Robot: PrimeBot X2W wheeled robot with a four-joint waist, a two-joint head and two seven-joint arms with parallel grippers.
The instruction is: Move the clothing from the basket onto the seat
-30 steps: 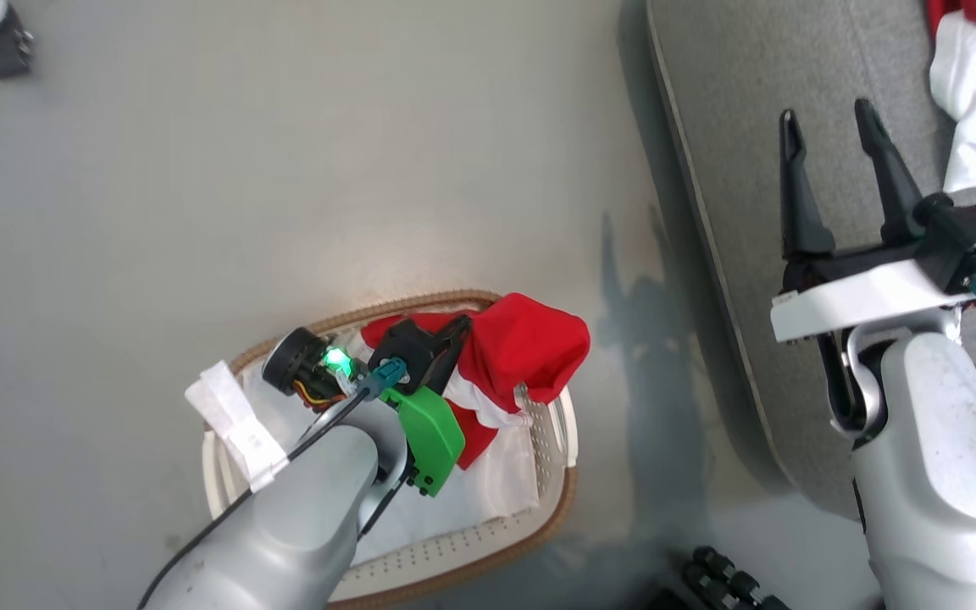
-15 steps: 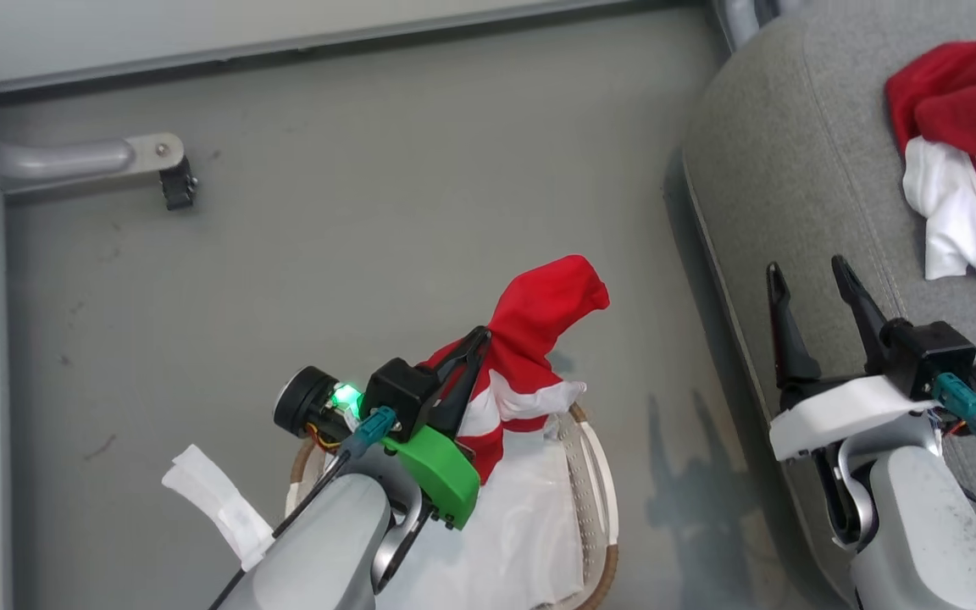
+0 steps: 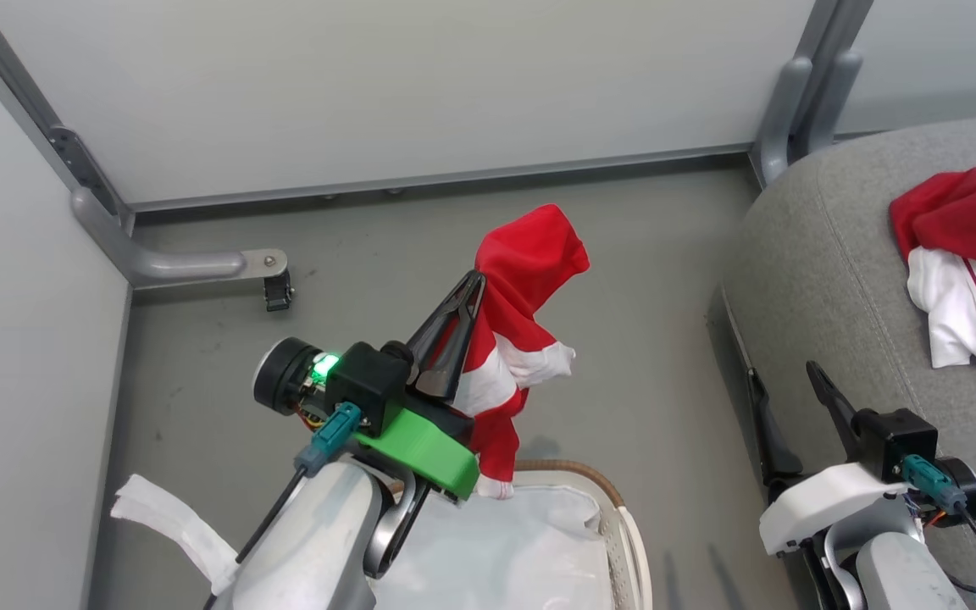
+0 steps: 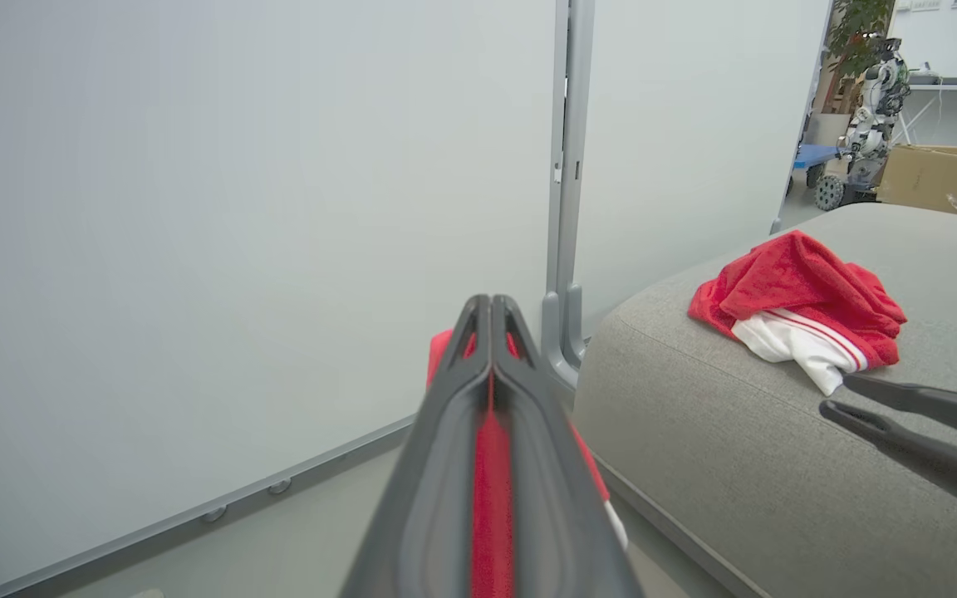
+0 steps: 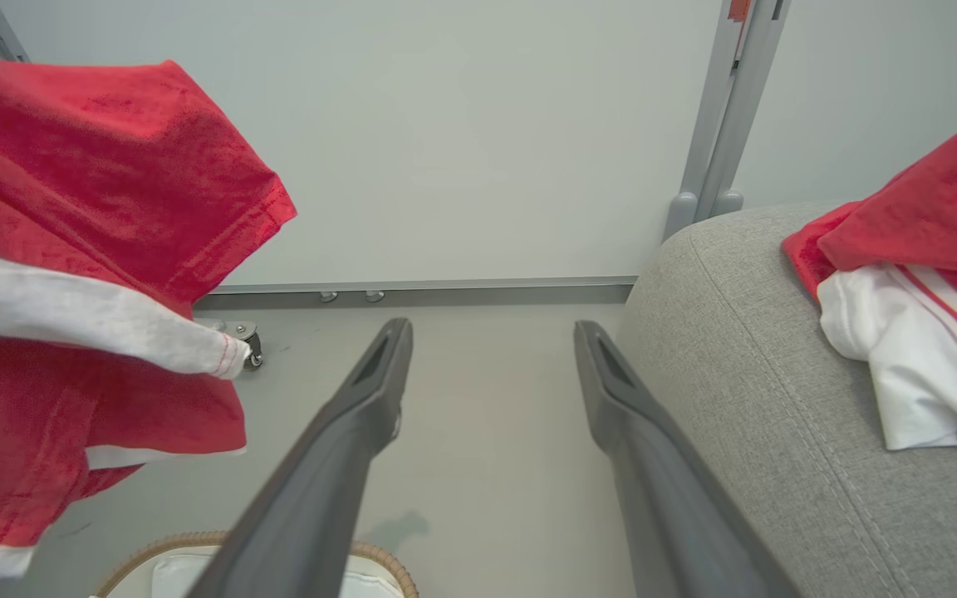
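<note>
My left gripper [image 3: 477,280] is shut on the clothing [image 3: 530,254], a bright red garment with white trim that hangs from its tips above the basket [image 3: 615,512]. The basket's brown rim and white liner sit at the bottom of the head view. The left wrist view has red cloth [image 4: 491,473] pinched between the closed left gripper [image 4: 491,301]. My right gripper [image 3: 781,370] stands open and empty beside the grey seat [image 3: 818,280]. In the right wrist view, the right gripper [image 5: 492,325] is open, the clothing [image 5: 88,191] hangs at left, and the seat [image 5: 744,357] is at right.
Another red and white garment [image 3: 971,229] lies on the seat, also visible as a garment [image 4: 802,307] in the left wrist view. White partition panels on grey posts [image 3: 793,102] close off the back and left. A caster foot [image 3: 276,288] stands on the grey floor.
The head view has tilted up toward the wall. My left gripper has lifted the clothing up out of the basket. The right gripper stays open.
</note>
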